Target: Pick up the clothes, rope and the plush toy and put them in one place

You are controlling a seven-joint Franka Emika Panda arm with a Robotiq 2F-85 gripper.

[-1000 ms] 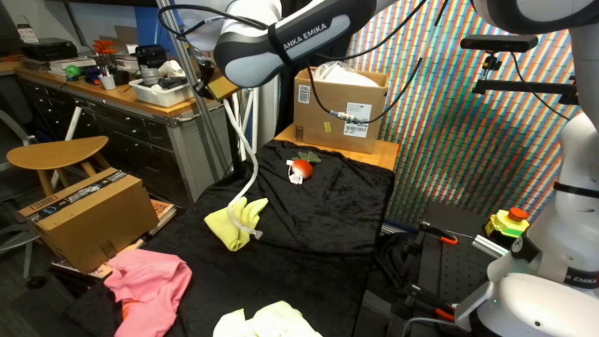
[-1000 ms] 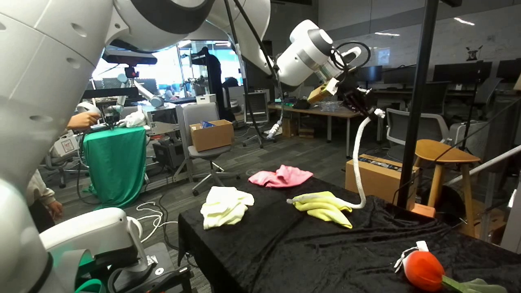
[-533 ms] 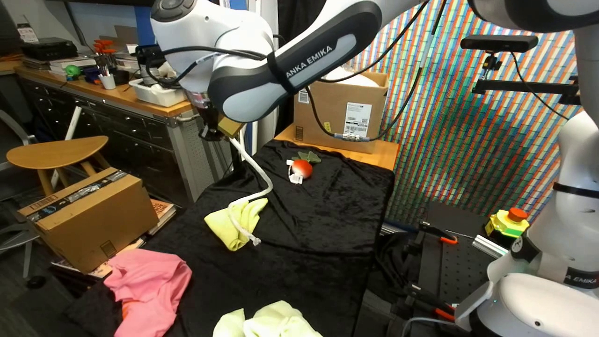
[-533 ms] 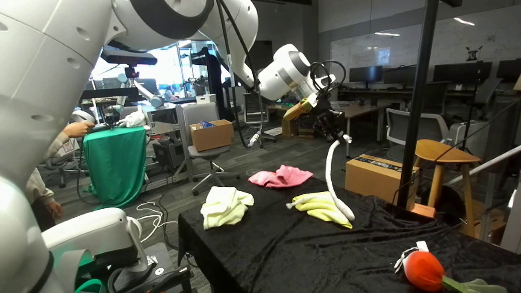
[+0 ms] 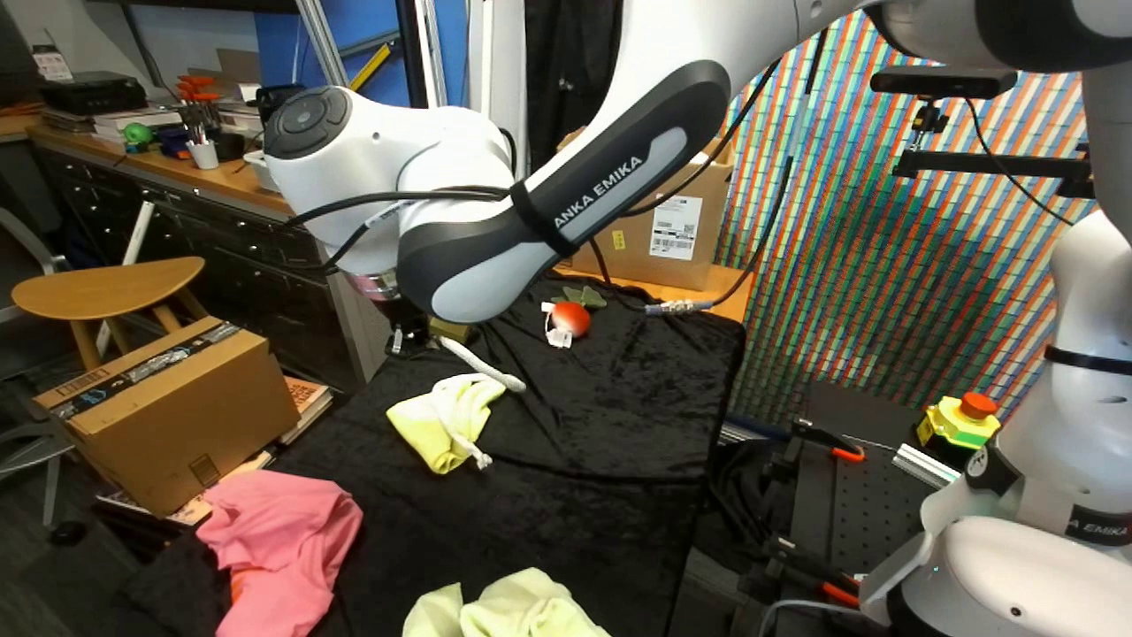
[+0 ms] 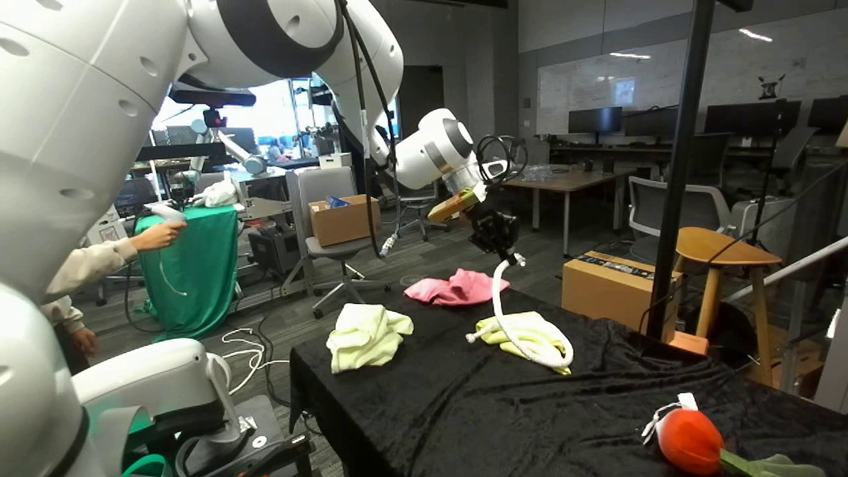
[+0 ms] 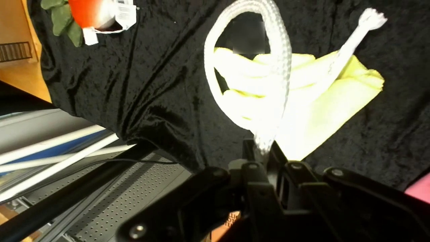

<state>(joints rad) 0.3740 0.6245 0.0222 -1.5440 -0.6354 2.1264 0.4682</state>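
Note:
My gripper (image 6: pixel 511 257) is shut on one end of the white rope (image 6: pixel 498 291), above the table. In the wrist view the rope (image 7: pixel 282 50) runs up from between the fingertips (image 7: pixel 263 149), bends in a loop and lies across the folded yellow cloth (image 7: pixel 329 111). Its free end rests just past that cloth. The yellow cloth also shows in an exterior view (image 5: pixel 420 426). A pink garment (image 5: pixel 287 548) lies at the table's edge. A pale yellow cloth (image 6: pixel 368 334) lies crumpled nearby. The red plush toy (image 6: pixel 689 438) with green leaves lies apart from the cloths.
The black cloth-covered table (image 6: pixel 477 411) carries these things. A cardboard box (image 5: pixel 654 243) stands at the table's end beyond the plush toy. Another box (image 5: pixel 177 411) and a stool (image 5: pixel 106 287) stand beside the table. A black post (image 6: pixel 676 172) rises near the edge.
My gripper has moved down toward the table and the yellow cloth, holding the rope end. The rope's middle has sunk into a bend over the yellow cloth. Cloths and toy stay put.

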